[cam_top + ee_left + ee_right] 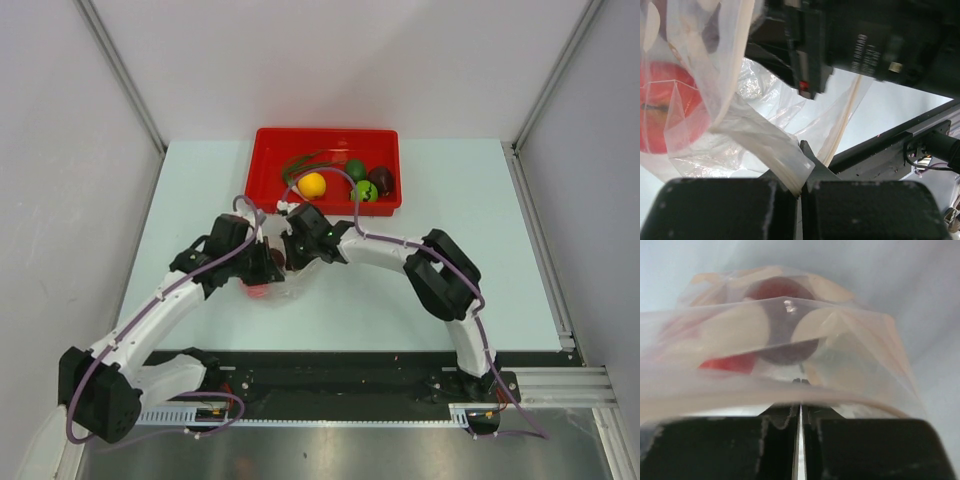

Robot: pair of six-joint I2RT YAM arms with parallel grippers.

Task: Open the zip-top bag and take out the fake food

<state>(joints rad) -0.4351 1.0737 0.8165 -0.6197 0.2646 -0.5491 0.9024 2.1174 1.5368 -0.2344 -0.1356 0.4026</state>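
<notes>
The zip-top bag (pixel 755 145) hangs between the 2 tools near the middle of the surface (pixel 480 250). The left tool (pixel 800 189) is pressed together on a flap of the bag's clear film. The right tool (pixel 800 387), facing it, is shut in the bag's open mouth. A red ball (pixel 660 110) and a maroon piece (pixel 782 325) sit inside. Beyond, the red tray (pixel 268 165) holds a yellow ball (pixel 312 185) and a green ball (pixel 367 190).

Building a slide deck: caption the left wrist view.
Left gripper pinches a flap of the zip-top bag, red toy fruit showing inside.
</notes>
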